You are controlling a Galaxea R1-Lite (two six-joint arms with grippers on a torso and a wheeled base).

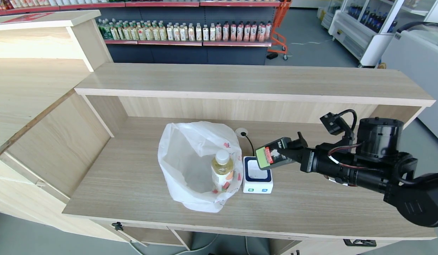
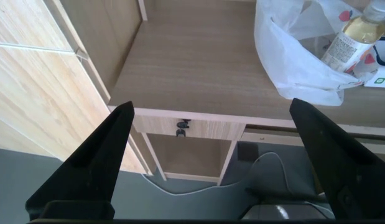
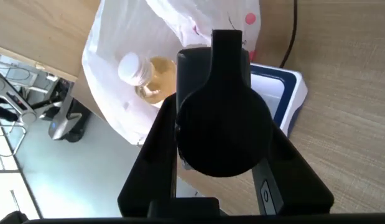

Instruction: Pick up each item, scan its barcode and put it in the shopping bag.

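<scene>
Left wrist view: the left gripper is seen hanging in front of the near edge of the counter, toward its left corner and higher than the top. Its two fingers are spread wide apart, with nothing between them. A small lock is fixed to the panel under that near edge.

In the head view, the white bag is stood on the counter left of the middle, nearer the near edge than the far one, with its mouth open. A bottle of yellowish drink with a white cap is stood upright inside, against the bag's right side. The scanner, a white box with a blue rim, is set just beside the bag on its right; whether the plastic is touched cannot be told.

Above the scanner's far right corner the item, a dark pack with a green and red label, is held clear of the counter and tilted, its labelled end nearest the bag. It is clamped between the fingers of the right gripper, whose arm is stretched in from the right edge.

Farther back, a black cable is led from the scanner's far side to a round grommet in the counter. A raised ledge is built along the far edge. Beyond it, rows of drinks are lined up on a shelf.
</scene>
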